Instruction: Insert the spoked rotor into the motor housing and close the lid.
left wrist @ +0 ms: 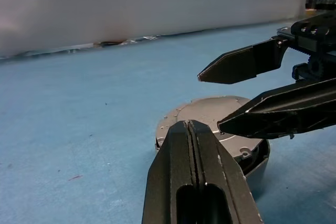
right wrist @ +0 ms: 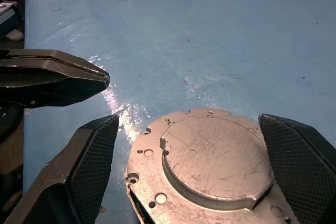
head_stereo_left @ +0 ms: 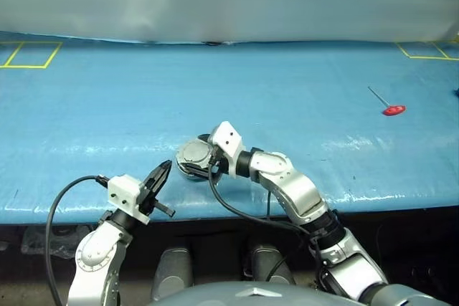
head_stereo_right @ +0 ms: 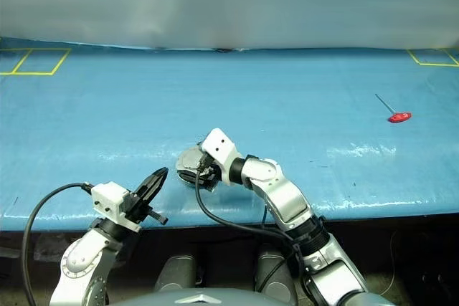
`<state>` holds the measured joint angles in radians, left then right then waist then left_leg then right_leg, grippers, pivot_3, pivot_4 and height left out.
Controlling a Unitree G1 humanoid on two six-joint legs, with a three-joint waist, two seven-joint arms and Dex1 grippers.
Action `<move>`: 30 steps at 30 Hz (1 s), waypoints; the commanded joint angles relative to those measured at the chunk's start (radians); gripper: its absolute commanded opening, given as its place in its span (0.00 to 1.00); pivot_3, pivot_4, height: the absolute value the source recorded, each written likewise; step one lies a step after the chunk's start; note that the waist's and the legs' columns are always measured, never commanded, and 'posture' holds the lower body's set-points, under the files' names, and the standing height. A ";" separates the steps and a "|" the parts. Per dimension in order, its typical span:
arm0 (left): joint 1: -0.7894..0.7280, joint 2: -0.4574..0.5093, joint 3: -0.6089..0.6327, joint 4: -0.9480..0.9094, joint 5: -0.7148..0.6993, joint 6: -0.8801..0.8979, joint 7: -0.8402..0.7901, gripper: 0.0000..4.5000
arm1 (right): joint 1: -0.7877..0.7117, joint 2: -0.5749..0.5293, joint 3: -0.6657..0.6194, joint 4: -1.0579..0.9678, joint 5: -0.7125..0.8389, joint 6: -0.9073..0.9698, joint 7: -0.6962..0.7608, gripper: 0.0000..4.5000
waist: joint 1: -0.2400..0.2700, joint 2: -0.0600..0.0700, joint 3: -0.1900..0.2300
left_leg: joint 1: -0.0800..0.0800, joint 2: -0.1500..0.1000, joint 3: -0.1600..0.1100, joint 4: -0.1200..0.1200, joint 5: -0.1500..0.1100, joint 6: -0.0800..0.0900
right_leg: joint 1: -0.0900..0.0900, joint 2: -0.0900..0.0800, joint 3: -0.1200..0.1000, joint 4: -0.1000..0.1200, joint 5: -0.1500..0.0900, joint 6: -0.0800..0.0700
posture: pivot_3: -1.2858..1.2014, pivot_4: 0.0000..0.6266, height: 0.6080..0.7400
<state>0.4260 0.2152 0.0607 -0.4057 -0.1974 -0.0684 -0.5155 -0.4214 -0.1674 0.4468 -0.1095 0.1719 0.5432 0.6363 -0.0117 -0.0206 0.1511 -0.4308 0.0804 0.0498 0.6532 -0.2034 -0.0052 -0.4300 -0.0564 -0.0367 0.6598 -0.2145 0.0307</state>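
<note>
A: Where does the round grey metal lid with the raised centre sit?

B: Plain face up over the round silver-grey motor housing, near the front edge of the blue-covered table. It looks nearly down, though a dark gap shows at one side under it, so I judge the closing step is in hand and not quite finished. The black-rimmed spoked rotor is presumably underneath; I can't confirm that.

A: And the right gripper?

B: Its two black fingers stand wide apart, one on each side of the lid, holding nothing. Whether the pads touch the rim I can't tell.

A: The left gripper?

B: Fingers pressed together, empty, hovering just beside the housing at the table edge, pointing toward it.

A: So what does the next move call for?

B: Probably pressing the lid flat, squarely from above, so it seats without skidding the housing across the slick sheet. The left could brace it. The small red-handled tool far off to the right seems irrelevant
</note>
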 commanded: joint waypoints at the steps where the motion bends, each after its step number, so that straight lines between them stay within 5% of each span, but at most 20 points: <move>1: 0.018 -0.017 -0.031 -0.004 0.007 -0.042 0.022 0.00 | -0.053 0.012 0.000 0.010 0.005 0.044 0.020 1.00 | 0.000 0.000 0.000 | 0.000 0.000 0.000 0.000 0.000 0.000 | 0.000 0.000 0.000 0.000 0.000 0.000 | 0.52 0.24 1.00; 24: 0.029 0.047 -0.104 0.032 0.032 -0.052 0.022 0.00 | -0.096 0.017 -0.028 0.114 -0.025 0.056 0.032 1.00 | -0.002 0.001 0.001 | -0.002 0.000 0.001 -0.002 0.000 -0.001 | -0.008 -0.002 -0.002 0.000 0.000 -0.001 | 0.52 0.24 1.00; 28: 0.027 0.051 -0.102 0.037 0.025 -0.053 0.020 0.00 | -0.089 0.019 -0.020 0.086 -0.025 0.065 0.038 0.74 | -0.002 0.001 0.001 | -0.004 0.000 0.001 -0.002 0.000 0.000 | -0.010 -0.002 -0.002 0.000 0.000 -0.001 | 0.52 0.24 1.00; 30: 0.026 0.053 -0.102 0.039 0.023 -0.053 0.019 0.00 | -0.084 0.020 -0.013 0.069 -0.027 0.069 0.042 0.70 | -0.002 0.001 0.001 | -0.004 0.000 0.001 -0.002 0.000 0.000 | -0.010 -0.001 -0.002 0.000 0.000 -0.001 | 0.52 0.24 1.00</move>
<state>0.4533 0.2608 -0.0415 -0.3557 -0.1607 -0.0991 -0.4911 -0.5049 -0.1525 0.4358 0.0161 0.1353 0.6140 0.6737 -0.0135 -0.0195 0.1517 -0.4353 0.0805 0.0509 0.6510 -0.2036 -0.0056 -0.4401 -0.0579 -0.0384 0.6596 -0.2149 0.0299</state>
